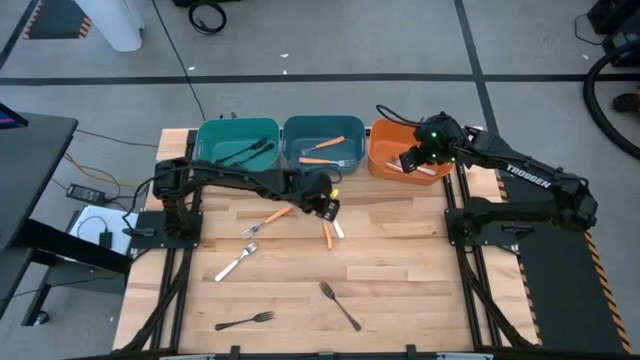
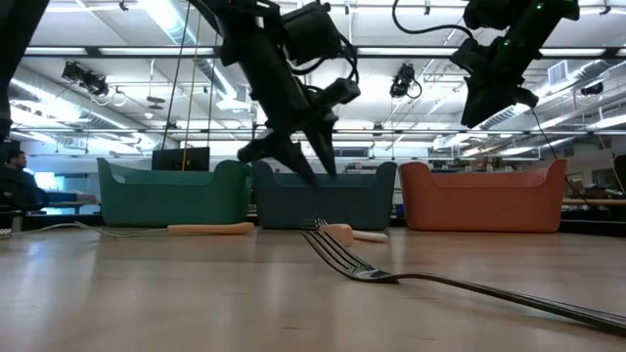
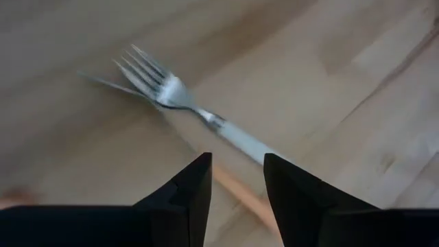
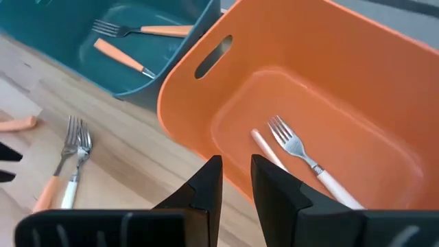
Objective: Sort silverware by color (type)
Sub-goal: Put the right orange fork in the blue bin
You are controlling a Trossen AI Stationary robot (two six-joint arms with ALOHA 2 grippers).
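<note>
The left gripper (image 1: 328, 207) hangs just above the wooden tabletop (image 1: 400, 260) in front of the middle bin, fingers parted by a narrow gap with nothing between them. Its wrist camera looks straight down on a white-handled fork (image 3: 199, 113) with an orange handle crossing beneath, so I'd judge it's lining up on that little cluster (image 1: 331, 229) near the table's centre.

Over on the right, the right gripper (image 1: 409, 160) hovers above the orange plastic bin (image 1: 382, 140), fingers slightly apart and empty. Below it lie two white-handled forks (image 4: 305, 161), which suggests this bin takes the white ones.

The dark blue middle bin (image 1: 322, 124) holds orange-handled pieces (image 1: 320, 148), and the teal bin (image 1: 237, 125) on the left holds black utensils (image 1: 243, 152). That's the sorting pattern, plainly.

On the table there are an orange-handled fork (image 1: 268, 220) and a white-handled one (image 1: 236, 262) left of centre, plus two dark forks near the front edge, one at left (image 1: 245, 320), one at centre (image 1: 340, 305).

Readable lettering: "TROSSEN" in white along the right arm (image 1: 527, 177).
</note>
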